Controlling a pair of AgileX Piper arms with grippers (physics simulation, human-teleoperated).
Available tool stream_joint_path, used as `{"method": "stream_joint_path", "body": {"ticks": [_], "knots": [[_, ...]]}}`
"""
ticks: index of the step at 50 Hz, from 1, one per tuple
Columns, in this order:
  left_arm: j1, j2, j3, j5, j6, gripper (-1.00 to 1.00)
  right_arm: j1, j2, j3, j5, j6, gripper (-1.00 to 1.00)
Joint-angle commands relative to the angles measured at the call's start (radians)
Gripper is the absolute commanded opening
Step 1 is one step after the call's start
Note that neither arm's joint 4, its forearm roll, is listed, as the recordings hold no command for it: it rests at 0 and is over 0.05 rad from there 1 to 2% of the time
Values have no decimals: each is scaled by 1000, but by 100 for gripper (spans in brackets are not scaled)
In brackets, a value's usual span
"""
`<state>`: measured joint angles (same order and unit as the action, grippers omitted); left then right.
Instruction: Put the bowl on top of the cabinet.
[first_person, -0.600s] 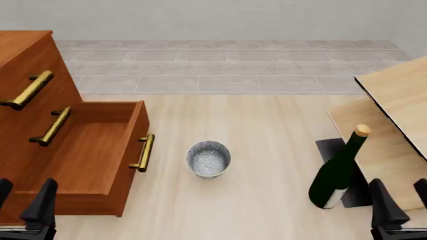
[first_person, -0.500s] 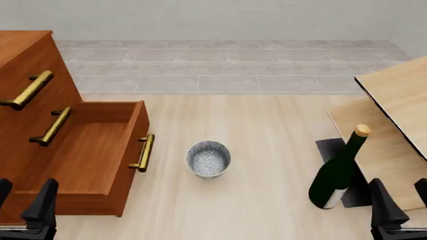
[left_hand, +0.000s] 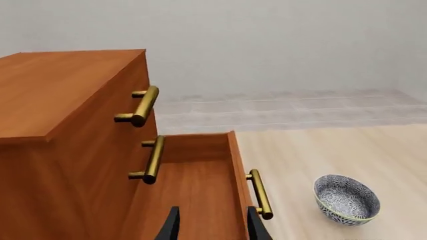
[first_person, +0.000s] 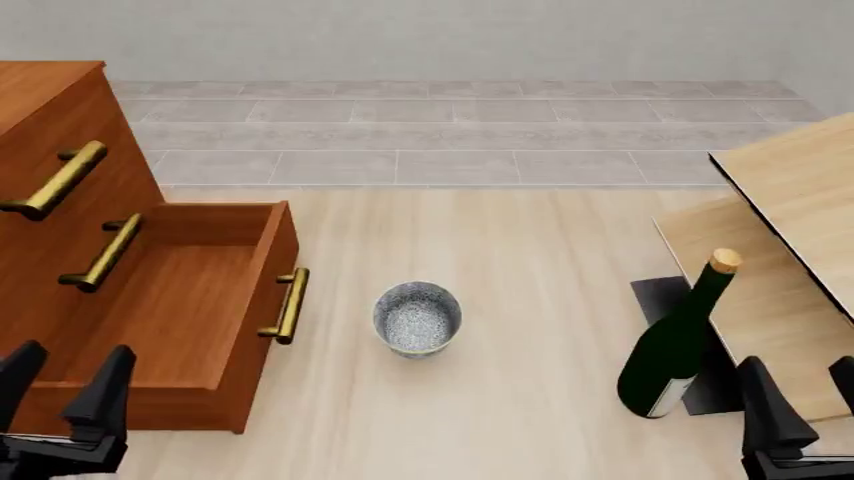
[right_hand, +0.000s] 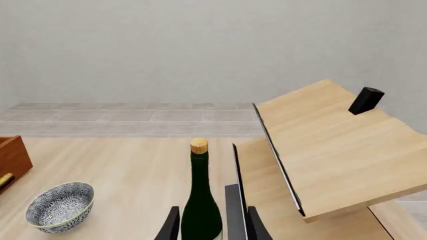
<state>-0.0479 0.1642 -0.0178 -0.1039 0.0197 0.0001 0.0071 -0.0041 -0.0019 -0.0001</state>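
The small speckled bowl (first_person: 416, 317) stands upright on the pale floor, just to the right of the cabinet's open drawer. It also shows in the wrist views, bowl (left_hand: 347, 199) and bowl (right_hand: 60, 206). The reddish-brown cabinet (first_person: 54, 230) with brass bar handles fills the left side, and its flat top (left_hand: 67, 90) is bare. My left gripper (first_person: 63, 388) is open and empty over the front of the drawer, well short of the bowl. My right gripper (first_person: 807, 412) is open and empty at the lower right, in front of the bottle.
The cabinet's lowest drawer (first_person: 174, 310) is pulled out and holds nothing. A dark green wine bottle (first_person: 674, 345) stands between my right gripper and the bowl. Pale wood furniture (first_person: 787, 230) with black edging fills the right side, with a small black block (right_hand: 365, 100) on it.
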Motion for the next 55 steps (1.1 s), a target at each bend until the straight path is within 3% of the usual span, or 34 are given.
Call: {"method": "stream_joint_path", "body": {"ticks": [1,22,55], "knots": [[-58,185,-56,-85,-13,100,0,0,0,0,0,100],[-192,355,-164,-118,55,100,0,0,0,0,0,100],[-364,548,-316,-91,74,100,0,0,0,0,0,100]]}}
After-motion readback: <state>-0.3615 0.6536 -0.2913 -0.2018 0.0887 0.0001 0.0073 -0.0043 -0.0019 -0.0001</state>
